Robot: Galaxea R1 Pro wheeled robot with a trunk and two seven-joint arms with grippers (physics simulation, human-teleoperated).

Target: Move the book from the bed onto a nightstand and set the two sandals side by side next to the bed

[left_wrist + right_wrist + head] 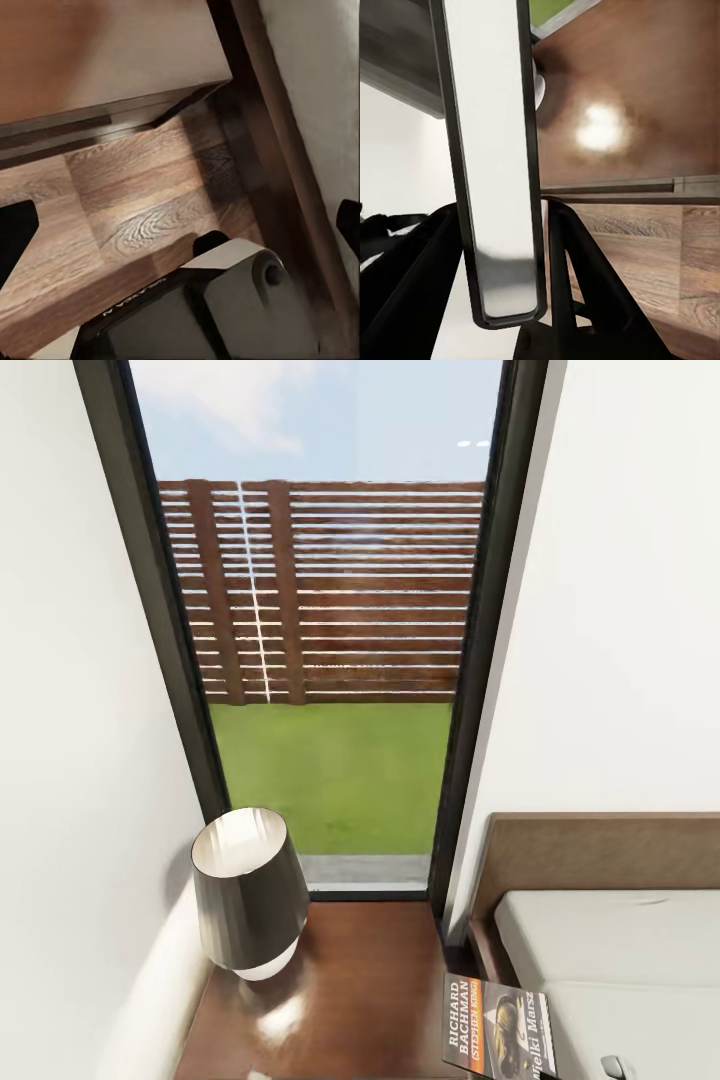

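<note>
The book (pixel 500 1028), dark with an orange band and "RICHARD BACHMAN" lettering, hangs at the head view's lower edge, over the gap between the nightstand (pixel 360 980) and the bed (pixel 620 960). In the right wrist view I see the book (pixel 495 150) edge-on, white pages upright, and my right gripper (pixel 499 225) is shut on it with one dark finger on each side. The glossy nightstand top (pixel 645 97) lies just beyond it. My left gripper (pixel 184 229) is open low over the wood floor (pixel 135 195). The sandals are out of view.
A dark-shaded lamp (pixel 250 895) stands on the nightstand's left half. Behind it are a tall dark-framed window (pixel 330 660) and white walls. The bed's brown headboard (pixel 600 850) rises at the right. Part of the robot's own grey body (pixel 225 300) shows in the left wrist view.
</note>
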